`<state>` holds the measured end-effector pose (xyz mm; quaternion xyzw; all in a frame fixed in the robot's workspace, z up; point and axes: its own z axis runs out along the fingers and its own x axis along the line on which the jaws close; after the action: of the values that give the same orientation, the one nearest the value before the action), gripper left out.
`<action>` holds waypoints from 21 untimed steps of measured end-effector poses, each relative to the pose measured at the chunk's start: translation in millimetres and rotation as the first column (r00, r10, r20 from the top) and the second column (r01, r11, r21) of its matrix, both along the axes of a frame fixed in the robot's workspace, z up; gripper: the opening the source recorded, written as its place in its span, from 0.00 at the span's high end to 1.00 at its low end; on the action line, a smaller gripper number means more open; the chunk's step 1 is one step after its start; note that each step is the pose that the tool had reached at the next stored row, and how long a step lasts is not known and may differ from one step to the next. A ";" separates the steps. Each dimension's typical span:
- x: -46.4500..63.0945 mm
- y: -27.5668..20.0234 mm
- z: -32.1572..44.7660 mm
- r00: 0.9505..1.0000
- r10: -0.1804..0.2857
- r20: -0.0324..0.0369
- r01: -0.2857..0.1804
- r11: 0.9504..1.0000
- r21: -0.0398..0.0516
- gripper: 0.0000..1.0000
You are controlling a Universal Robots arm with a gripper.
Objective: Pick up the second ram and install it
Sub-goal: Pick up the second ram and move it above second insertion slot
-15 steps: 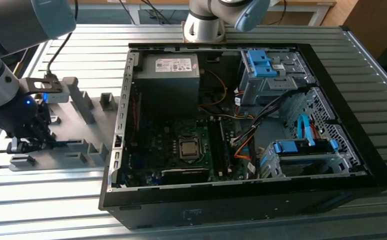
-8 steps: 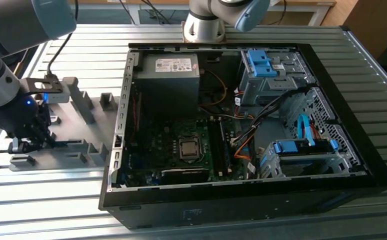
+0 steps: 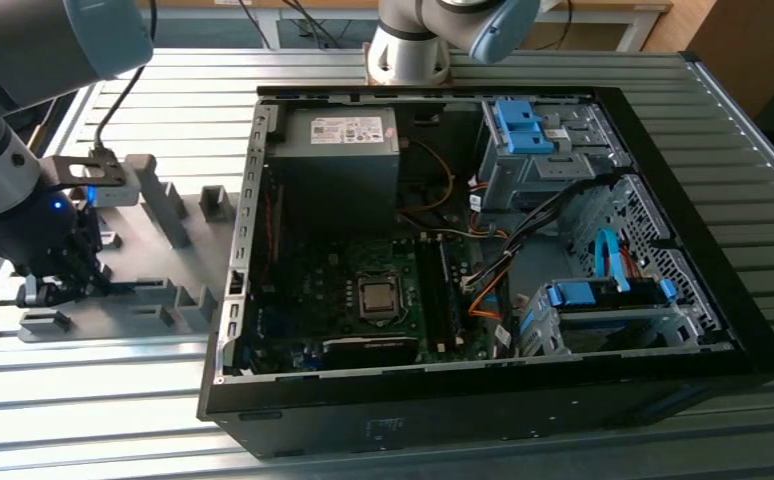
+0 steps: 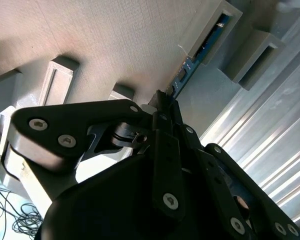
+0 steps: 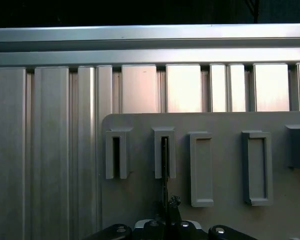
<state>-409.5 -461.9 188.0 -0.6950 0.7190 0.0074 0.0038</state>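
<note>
The pincer [image 4: 161, 98] is pinched narrow on one end of the second ram [image 4: 190, 64]. Its other end sits in a grey holder [image 4: 202, 25].

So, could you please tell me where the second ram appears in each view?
Exterior view: too small to tell, at the gripper over the grey holder plate.
Second wrist view: the second ram, a blue strip from a holder slot to the gripper.
First wrist view: a thin dark edge-on line in one slot.
Shared landmark: the holder plate.
</note>
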 end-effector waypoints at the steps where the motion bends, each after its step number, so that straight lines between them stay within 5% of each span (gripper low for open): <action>1: 0.0 0.0 0.0 1.000 0.000 0.000 0.000 1.000 0.000 0.86; 8: 0.0 0.0 0.3 1.000 0.000 0.000 0.000 1.000 0.000 0.86; 21: 0.0 0.0 13.5 1.000 0.000 0.000 0.000 1.000 0.000 0.86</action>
<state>-409.4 -461.9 201.6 -0.6949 0.7190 0.0074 0.0040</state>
